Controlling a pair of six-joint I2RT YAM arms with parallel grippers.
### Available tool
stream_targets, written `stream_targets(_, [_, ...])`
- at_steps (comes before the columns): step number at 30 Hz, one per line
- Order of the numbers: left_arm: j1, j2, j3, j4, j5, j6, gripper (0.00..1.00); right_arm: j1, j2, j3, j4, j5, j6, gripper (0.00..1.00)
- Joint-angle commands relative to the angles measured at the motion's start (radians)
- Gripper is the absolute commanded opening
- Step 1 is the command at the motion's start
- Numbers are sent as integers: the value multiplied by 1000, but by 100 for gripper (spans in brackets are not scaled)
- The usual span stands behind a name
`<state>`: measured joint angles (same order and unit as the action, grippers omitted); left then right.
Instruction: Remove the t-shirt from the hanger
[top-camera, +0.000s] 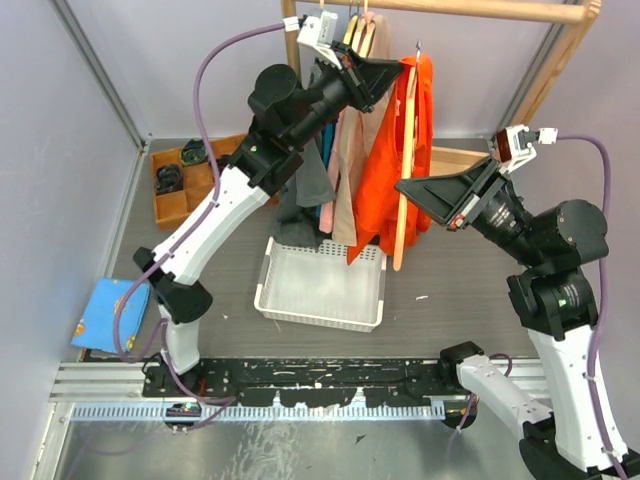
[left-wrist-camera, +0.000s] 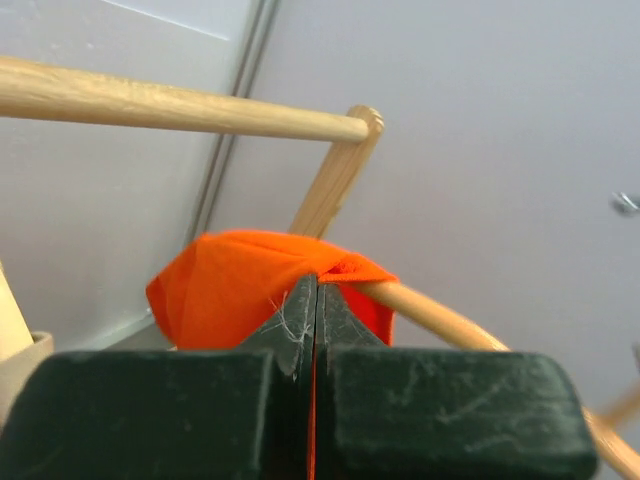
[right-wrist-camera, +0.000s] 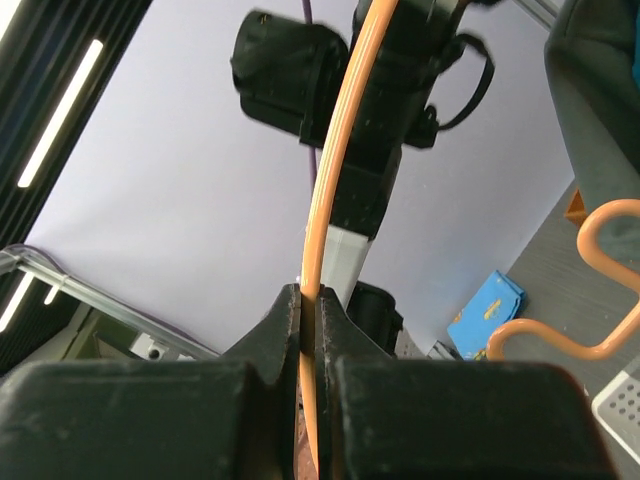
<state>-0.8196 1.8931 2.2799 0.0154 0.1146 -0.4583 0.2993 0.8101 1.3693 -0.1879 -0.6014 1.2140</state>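
Left gripper (left-wrist-camera: 316, 290) clamped on orange t-shirt (left-wrist-camera: 230, 285) shoulder; right gripper (right-wrist-camera: 308, 300) pinching hanger (right-wrist-camera: 325, 190).
Grip set; next: slide shoulder off hanger end.

Matt cloth t-shirt (left-wrist-camera: 230, 285) — smooth wooden rail (left-wrist-camera: 150, 104)

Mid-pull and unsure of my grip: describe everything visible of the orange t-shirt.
The orange t-shirt is plain, bright, soft cloth, hanging in loose folds below the wooden rail beside other garments, hem near the white basket. Its shoulder drapes over the hanger, pinched there by the shut left tool; the right tool clamps the hanger.
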Motion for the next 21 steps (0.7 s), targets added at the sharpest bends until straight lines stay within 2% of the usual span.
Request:
stream_targets(1, [4,96,144,-57,-95,-14,0,2,-51,11,-26,-41,-63,1])
stream_targets(6, [4,213,269,-109,-112,-30,0,1,-86,28,-113,-52,-104,1])
stream_targets(21, [59,289,253,-92,-170,-60,0,2,-75,118,-161,-179,-106,1])
